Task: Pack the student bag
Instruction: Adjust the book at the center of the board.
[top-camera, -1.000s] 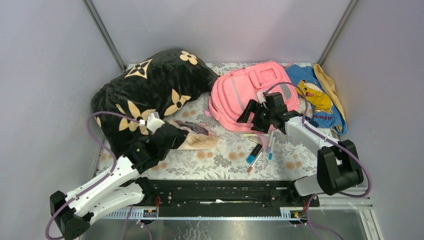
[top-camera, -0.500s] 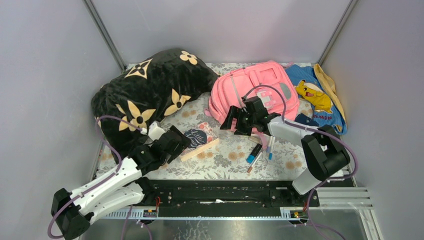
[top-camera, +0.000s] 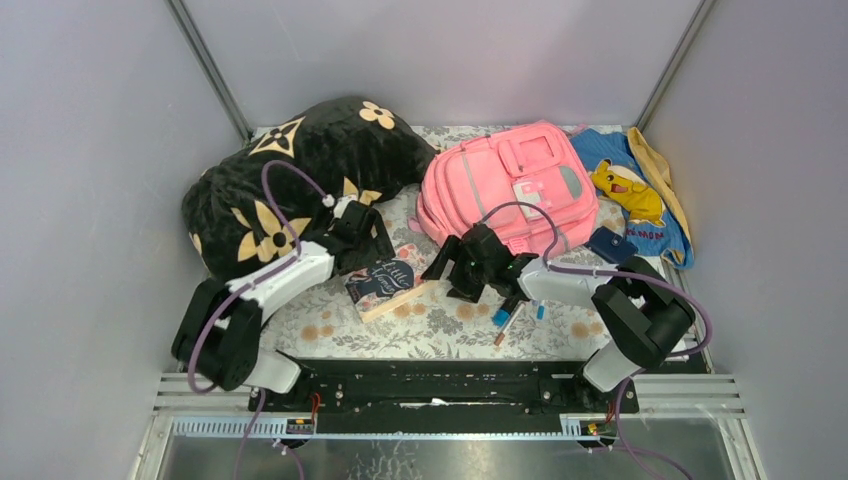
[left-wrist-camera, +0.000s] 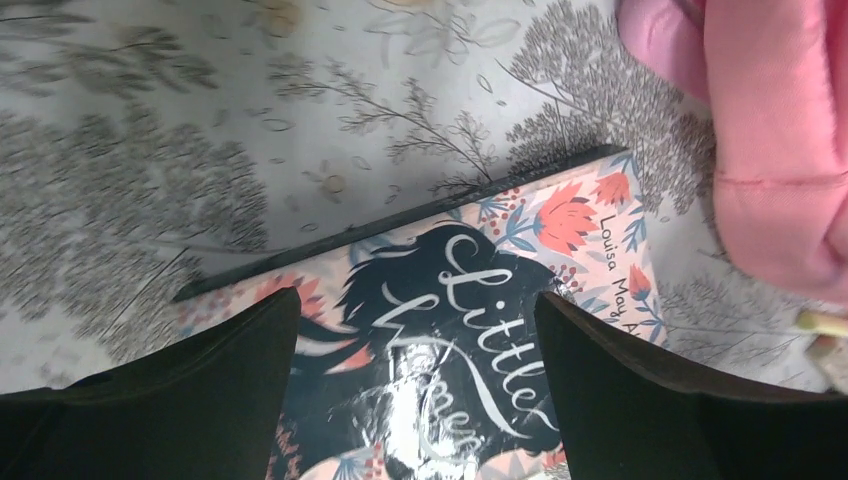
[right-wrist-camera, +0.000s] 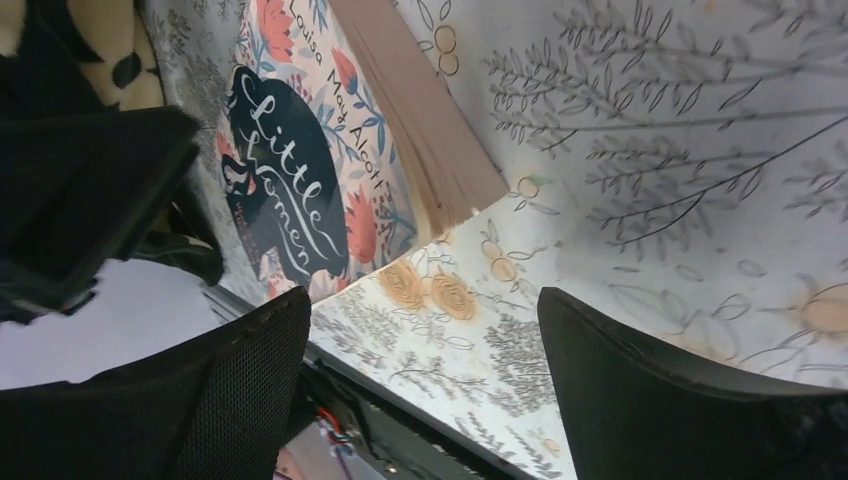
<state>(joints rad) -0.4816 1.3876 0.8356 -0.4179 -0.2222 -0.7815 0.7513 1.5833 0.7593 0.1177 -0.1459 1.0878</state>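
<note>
1. Black pillow with tan flowers (top-camera: 280, 180): far left on the floral table cover (top-camera: 440, 325).
2. Left gripper (left-wrist-camera: 412, 300): we note its jaws spread wide and empty, just above the Little Women paperback (left-wrist-camera: 470, 270).
3. Little Women paperback: flat on the table cover, near the pillow.
4. Right gripper (right-wrist-camera: 422, 300): jaws released, holding nothing, just right of the paperback.
5. Markers (top-camera: 512, 308): loose, beside the right gripper.
6. Pink student bag (top-camera: 510, 175): front up, far centre, between the pillow and the blue cloth (top-camera: 630, 235).
7. Blue cloth: far right; we see a yellow cartoon figure on it.
</note>
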